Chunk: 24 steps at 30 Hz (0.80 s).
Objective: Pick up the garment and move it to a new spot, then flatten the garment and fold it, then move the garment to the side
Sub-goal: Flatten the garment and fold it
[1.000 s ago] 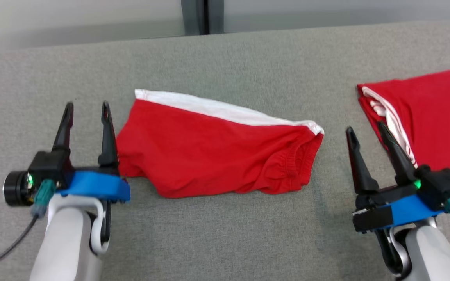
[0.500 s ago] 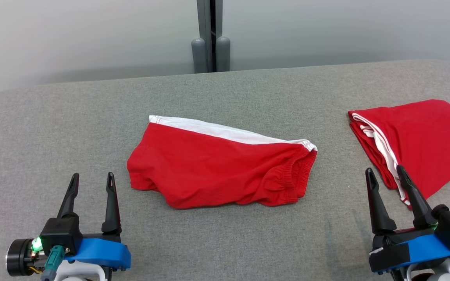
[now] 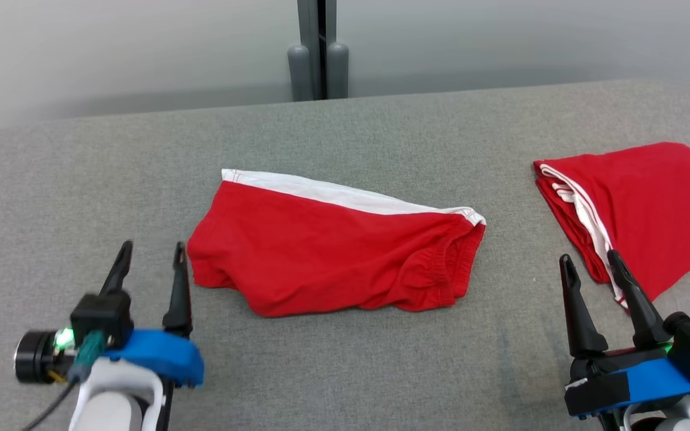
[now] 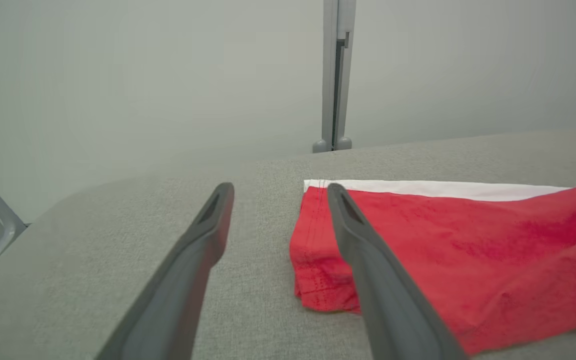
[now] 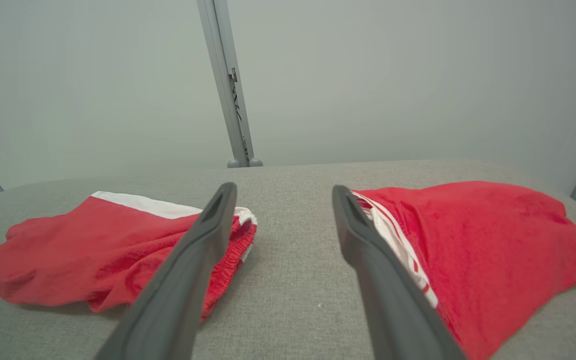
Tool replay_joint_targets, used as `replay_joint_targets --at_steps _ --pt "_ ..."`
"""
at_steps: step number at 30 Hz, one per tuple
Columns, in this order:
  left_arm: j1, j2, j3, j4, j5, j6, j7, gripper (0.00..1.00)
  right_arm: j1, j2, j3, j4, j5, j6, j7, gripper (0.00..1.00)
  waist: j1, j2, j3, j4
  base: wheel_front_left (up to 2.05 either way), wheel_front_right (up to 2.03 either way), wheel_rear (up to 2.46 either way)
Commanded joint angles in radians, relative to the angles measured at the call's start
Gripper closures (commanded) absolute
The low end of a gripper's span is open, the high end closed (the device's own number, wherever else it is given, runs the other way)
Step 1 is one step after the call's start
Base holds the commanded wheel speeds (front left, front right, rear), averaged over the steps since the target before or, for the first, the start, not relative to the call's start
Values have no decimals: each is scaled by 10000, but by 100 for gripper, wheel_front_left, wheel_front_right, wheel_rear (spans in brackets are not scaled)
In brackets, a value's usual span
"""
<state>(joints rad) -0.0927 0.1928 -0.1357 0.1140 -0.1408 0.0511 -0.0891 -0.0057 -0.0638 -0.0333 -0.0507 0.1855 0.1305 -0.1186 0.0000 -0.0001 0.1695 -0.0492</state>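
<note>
Grey table [image 3: 381,371], folded red garment [image 3: 333,257]; left gripper [image 3: 153,245] and right gripper [image 3: 589,257] spread, empty
Pinching one layer could unfold it

Red shorts [image 3: 333,257], folded over, lying mid-table.
Resting on the grey cloth tabletop [image 3: 141,155], long axis left-right. White band [image 3: 345,194] runs along the far edge, from the left corner to the right end. Gathered elastic waistband [image 3: 450,263] sits at the right end, stitched hem at the left. Top surface mostly flat; near edge rumpled and uneven.
</note>
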Motion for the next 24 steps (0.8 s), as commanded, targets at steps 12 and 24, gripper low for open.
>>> replay_joint_targets --at_steps 12,24 --pt "-3208 97 -453 3564 -1135 -1369 2779 0 -578 80 217 0 136 3 -223 0 0 1 1032 -420 0 0 0" --pt "-4015 92 -1227 5647 -1647 -1735 4314 100 -774 116 240 259 242 3 -403 0 0 1 1332 -541 0 0 0"
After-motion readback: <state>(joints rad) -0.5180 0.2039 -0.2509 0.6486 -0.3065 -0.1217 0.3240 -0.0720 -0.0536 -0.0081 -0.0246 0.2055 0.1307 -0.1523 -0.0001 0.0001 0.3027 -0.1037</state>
